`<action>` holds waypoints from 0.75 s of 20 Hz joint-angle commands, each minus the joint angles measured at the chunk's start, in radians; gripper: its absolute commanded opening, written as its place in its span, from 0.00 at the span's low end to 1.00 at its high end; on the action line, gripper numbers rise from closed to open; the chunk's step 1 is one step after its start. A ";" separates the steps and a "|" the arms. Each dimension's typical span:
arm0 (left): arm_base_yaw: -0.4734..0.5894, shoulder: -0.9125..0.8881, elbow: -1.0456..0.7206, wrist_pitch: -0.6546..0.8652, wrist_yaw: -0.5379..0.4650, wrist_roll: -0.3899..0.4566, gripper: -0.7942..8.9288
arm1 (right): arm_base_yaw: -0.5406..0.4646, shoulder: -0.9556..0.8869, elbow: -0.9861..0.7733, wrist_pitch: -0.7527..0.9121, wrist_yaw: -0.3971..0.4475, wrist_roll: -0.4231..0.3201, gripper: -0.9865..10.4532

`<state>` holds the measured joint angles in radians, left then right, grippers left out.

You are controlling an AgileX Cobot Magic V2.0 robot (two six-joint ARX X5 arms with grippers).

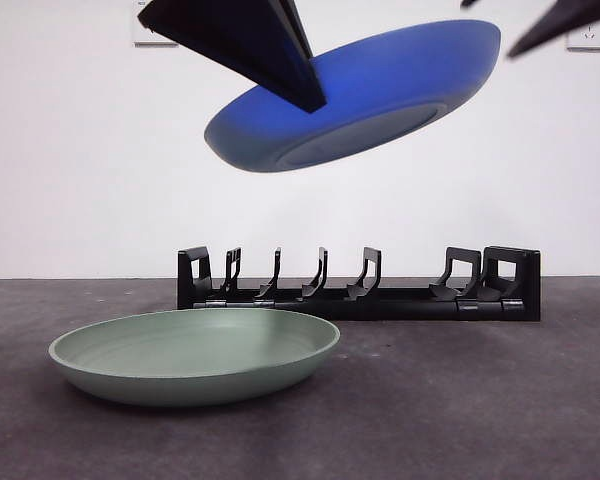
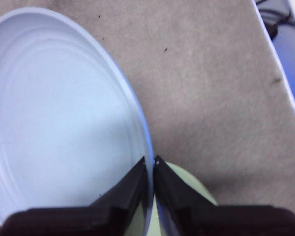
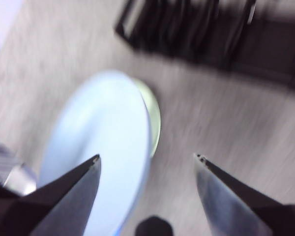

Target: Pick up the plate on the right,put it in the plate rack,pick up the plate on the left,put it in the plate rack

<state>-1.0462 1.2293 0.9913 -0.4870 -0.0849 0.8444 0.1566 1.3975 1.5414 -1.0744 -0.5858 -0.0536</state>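
A blue plate (image 1: 380,95) hangs tilted in the air above the table, with my left gripper (image 1: 315,100) shut on its rim. In the left wrist view the two jaws pinch the blue plate's (image 2: 59,118) edge at the left gripper (image 2: 153,160). A pale green plate (image 1: 195,352) lies flat on the table at the front left, partly under the blue one (image 2: 191,184). The black plate rack (image 1: 360,290) stands behind it with no plate in it. My right gripper (image 3: 147,158) is open and holds nothing, high beside the blue plate (image 3: 103,147); its view is blurred.
The table is dark grey (image 1: 480,400), with a white wall behind it. The right arm's black tip (image 1: 570,20) shows at the top right corner of the front view. The rack (image 3: 201,34) lies beyond the right gripper.
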 commanded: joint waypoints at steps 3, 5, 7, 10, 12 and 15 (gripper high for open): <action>0.099 -0.001 0.000 0.198 0.150 -0.286 0.07 | 0.000 -0.150 0.058 0.060 0.203 0.035 0.37; 0.175 -0.001 0.000 0.343 0.228 -0.442 0.07 | 0.000 -0.220 0.058 0.052 0.248 0.035 0.37; 0.258 0.000 0.000 0.486 0.305 -0.590 0.07 | 0.000 -0.278 0.058 0.029 0.246 0.035 0.37; 0.361 0.018 0.000 0.655 0.329 -0.765 0.07 | 0.000 -0.336 0.058 -0.041 0.236 0.023 0.37; 0.433 0.052 0.000 0.725 0.395 -0.830 0.07 | 0.000 -0.351 0.058 -0.089 0.180 0.021 0.37; 0.505 0.142 0.000 0.824 0.453 -0.924 0.07 | 0.000 -0.355 0.058 -0.140 0.121 0.008 0.36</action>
<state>-0.5438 1.3640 0.9913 0.3134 0.3588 -0.0315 0.1566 1.0428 1.6009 -1.2194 -0.4576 -0.0380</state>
